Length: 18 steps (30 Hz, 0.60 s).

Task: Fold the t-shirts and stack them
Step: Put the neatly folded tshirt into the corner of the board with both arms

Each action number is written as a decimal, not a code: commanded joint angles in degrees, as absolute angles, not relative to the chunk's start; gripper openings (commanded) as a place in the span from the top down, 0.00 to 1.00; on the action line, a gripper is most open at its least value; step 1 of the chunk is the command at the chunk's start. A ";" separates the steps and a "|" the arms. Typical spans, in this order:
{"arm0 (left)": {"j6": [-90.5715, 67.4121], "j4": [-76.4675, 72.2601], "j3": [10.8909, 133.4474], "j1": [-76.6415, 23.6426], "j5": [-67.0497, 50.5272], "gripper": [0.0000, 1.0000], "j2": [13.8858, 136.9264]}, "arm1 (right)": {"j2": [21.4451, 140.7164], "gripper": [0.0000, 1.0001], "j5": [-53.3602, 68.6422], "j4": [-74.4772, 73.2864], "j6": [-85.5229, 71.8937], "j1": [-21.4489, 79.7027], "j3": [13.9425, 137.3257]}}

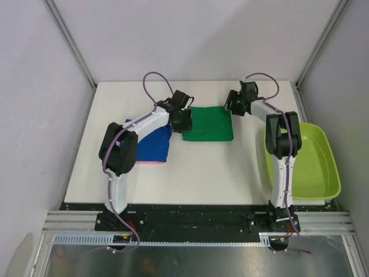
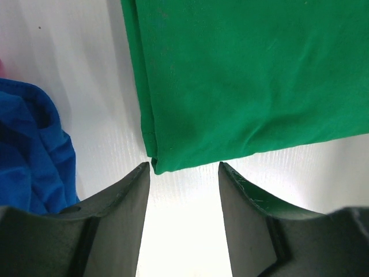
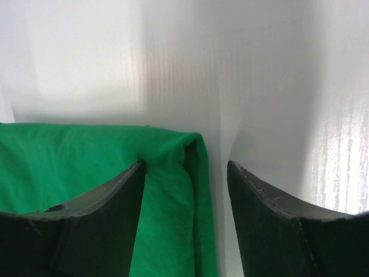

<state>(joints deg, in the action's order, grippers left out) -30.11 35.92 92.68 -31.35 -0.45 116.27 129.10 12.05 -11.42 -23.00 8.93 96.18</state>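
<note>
I see left gripper [image 2: 184, 168], right gripper [image 3: 185, 167] gaping, empty, at folded green cloth t-shirt [image 1: 209, 123]; layers unclear, shallow pinch may unfold it.

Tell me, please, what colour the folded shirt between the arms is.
The folded shirt is green, clearest in the left wrist view.

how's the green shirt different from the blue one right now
The green t-shirt is folded into a smooth, flat rectangle; the blue t-shirt is looser and wrinkled. The green t-shirt is one plain color; the blue t-shirt shows a pink edge. Both lie on the white table, side by side, not stacked.
</note>
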 commanded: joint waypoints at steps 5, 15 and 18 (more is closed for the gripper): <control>-32.14 31.92 89.21 -30.29 -2.20 0.45 115.54 | 130.83 0.39 11.09 -13.29 -22.45 11.62 96.64; -32.93 28.86 85.48 -29.92 -2.61 0.45 115.38 | 131.36 0.60 7.62 -15.32 -24.00 12.08 95.85; -33.43 27.66 84.66 -29.89 -3.37 0.45 115.86 | 131.16 0.69 6.99 -15.63 -24.05 12.12 95.76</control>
